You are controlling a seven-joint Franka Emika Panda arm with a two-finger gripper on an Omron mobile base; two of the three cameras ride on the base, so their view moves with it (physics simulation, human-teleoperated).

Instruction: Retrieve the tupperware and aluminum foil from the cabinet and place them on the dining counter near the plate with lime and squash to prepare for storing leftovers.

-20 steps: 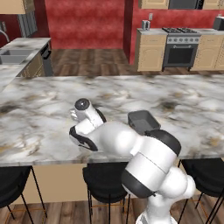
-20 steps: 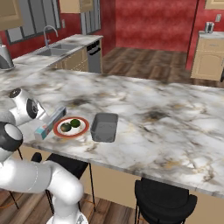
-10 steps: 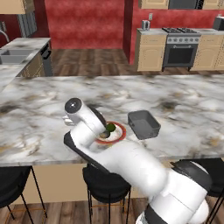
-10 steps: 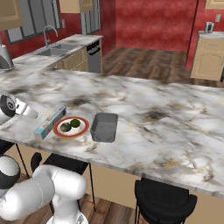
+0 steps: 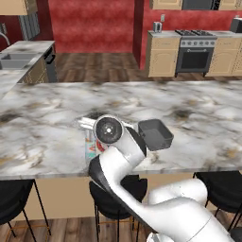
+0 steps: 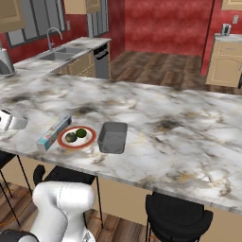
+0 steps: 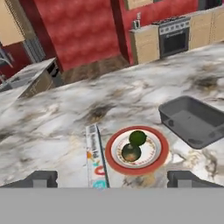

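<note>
On the dining counter point(image 6: 179, 123) the plate point(image 7: 137, 148) with a red rim holds a green lime point(image 7: 138, 138) and a dark squash point(image 7: 131, 152). The aluminum foil point(image 7: 94, 159) carton lies along its left side, also seen as foil point(image 6: 54, 132) in the right base view. The dark grey tupperware point(image 7: 192, 120) rests upright just right of the plate point(image 6: 77, 137); the tupperware point(image 5: 155, 133) is clear of the arm. My gripper point(image 7: 114, 179) hangs open and empty, drawn back from the plate toward the stool side. The cabinet is out of view.
Black round stools point(image 6: 177, 217) stand under the counter's near edge. A sink point(image 6: 59, 54) and a dishwasher sit on the far left counter. A stove point(image 5: 194, 54) and tan cupboards line the red back wall. My white arm point(image 5: 118, 160) covers the plate in the left base view.
The arm has swung back, with the plate in front of the jaws. The foil, the plate and the tupperware have stayed where they were. The jaws remain wide.
</note>
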